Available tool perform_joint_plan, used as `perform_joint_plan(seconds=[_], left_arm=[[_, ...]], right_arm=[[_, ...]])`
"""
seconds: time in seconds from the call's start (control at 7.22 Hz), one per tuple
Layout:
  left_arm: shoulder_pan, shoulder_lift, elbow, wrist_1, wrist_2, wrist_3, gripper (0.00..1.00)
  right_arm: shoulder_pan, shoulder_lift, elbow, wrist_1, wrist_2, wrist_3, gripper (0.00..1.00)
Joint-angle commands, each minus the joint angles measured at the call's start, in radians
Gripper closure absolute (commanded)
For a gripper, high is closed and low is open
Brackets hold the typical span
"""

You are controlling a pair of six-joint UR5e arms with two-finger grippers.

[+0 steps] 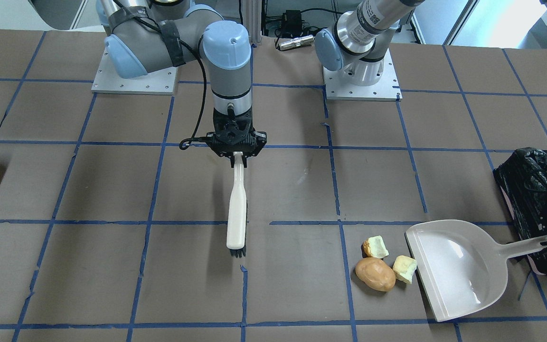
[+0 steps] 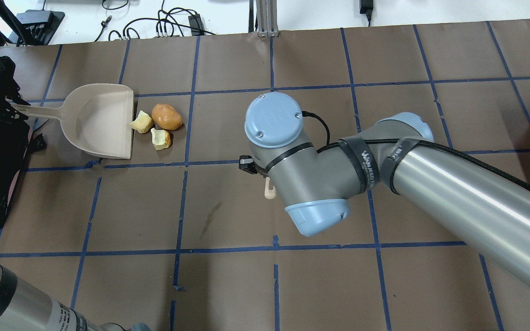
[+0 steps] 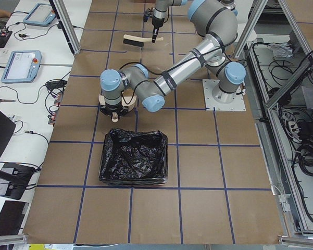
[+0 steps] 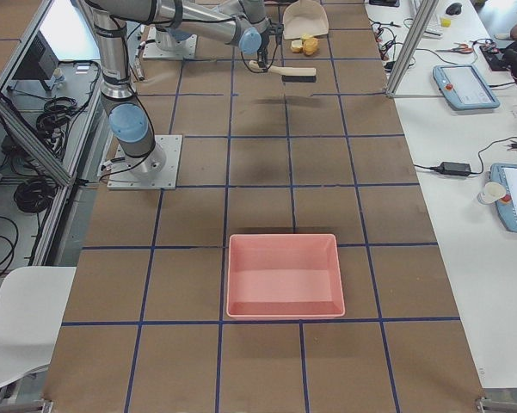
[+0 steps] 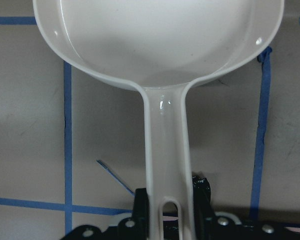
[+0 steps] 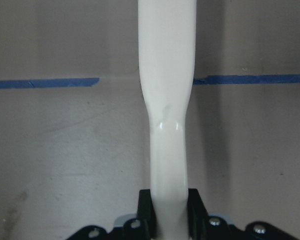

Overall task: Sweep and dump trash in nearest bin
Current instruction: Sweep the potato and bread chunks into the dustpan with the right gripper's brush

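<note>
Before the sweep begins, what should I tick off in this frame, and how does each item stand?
1. Right tool shut on the brush handle: ok.
2. Left tool shut on the dustpan handle: ok.
3. Dustpan's open edge faces the trash: ok.
4. Trash lies between brush and dustpan: ok.
5. Bristles touching the table: cannot tell.
6. Bin right behind the dustpan handle: ok.

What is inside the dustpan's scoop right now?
Nothing shows inside the dustpan: its pale scoop is bare. The brown bun and two pale chunks lie on the table just outside its lip. Only its handle end is covered, by the left gripper.
</note>
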Motion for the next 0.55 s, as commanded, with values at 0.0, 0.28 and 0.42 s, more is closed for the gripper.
perform_joint_plan(seconds=[0.0, 0.28, 0.42], left_arm=[[-0.016, 0.001, -0.007, 0.000, 0.000, -0.003, 0.93], [-0.031, -0.001, -0.009, 0.000, 0.000, -0.003, 0.93], [-0.031, -0.001, -0.009, 0.000, 0.000, 0.001, 0.93]], right_arm=[[0.119, 0.166, -0.184, 0.032, -0.051, 0.318, 1.00], [0.200, 0.278, -0.436, 0.287, -0.056, 0.470, 1.00], [0.208, 0.326, -0.531, 0.414, -0.045, 0.539, 1.00]])
